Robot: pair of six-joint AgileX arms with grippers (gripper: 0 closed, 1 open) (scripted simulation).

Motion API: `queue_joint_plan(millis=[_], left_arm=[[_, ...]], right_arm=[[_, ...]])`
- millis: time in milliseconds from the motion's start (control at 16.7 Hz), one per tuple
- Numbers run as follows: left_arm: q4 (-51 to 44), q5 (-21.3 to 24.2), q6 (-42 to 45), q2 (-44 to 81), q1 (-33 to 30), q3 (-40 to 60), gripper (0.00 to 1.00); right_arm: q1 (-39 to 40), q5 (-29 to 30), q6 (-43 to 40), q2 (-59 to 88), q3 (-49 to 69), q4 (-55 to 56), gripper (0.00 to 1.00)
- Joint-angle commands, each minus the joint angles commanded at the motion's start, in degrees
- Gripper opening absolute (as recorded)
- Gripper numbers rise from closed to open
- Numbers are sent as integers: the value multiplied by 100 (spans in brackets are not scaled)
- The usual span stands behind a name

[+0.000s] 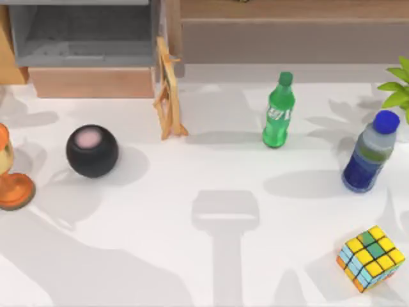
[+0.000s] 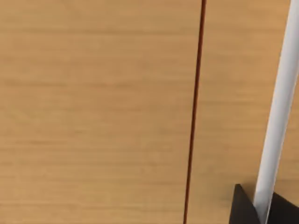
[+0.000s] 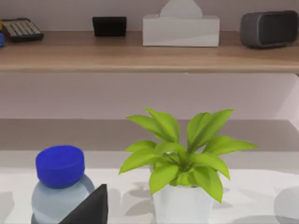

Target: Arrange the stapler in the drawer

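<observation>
The stapler is out of view. The drawer [image 1: 92, 82] stands pulled open at the table's back left, its grey inside bare and its tan front panel toward me. In the left wrist view, both dark fingertips [image 2: 243, 207] of my left gripper show in front of a tan wooden surface [image 2: 93, 112], one on each side of a white bar [image 2: 280, 107]. In the right wrist view, one dark fingertip [image 3: 91, 207] of my right gripper shows in front of a blue-capped bottle [image 3: 60, 179].
A black round speaker [image 1: 92, 150] and a wooden stand [image 1: 167, 89] sit near the drawer. A green bottle [image 1: 278, 110], blue-capped bottle [image 1: 369, 152], colour cube [image 1: 370, 258] and plant [image 1: 399, 86] stand to the right. An orange object [image 1: 9, 176] is at the left edge.
</observation>
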Motion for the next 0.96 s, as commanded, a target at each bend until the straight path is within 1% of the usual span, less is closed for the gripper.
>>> queue_joint_plan(millis=[600,660,960], left_arm=[[0,0,0,0,0,0,98],[0,0,0,0,0,0,100],[0,0,0,0,0,0,100]], right_arm=[[0,0,0,0,0,0,100],[0,0,0,0,0,0,100],[0,0,0,0,0,0,100]])
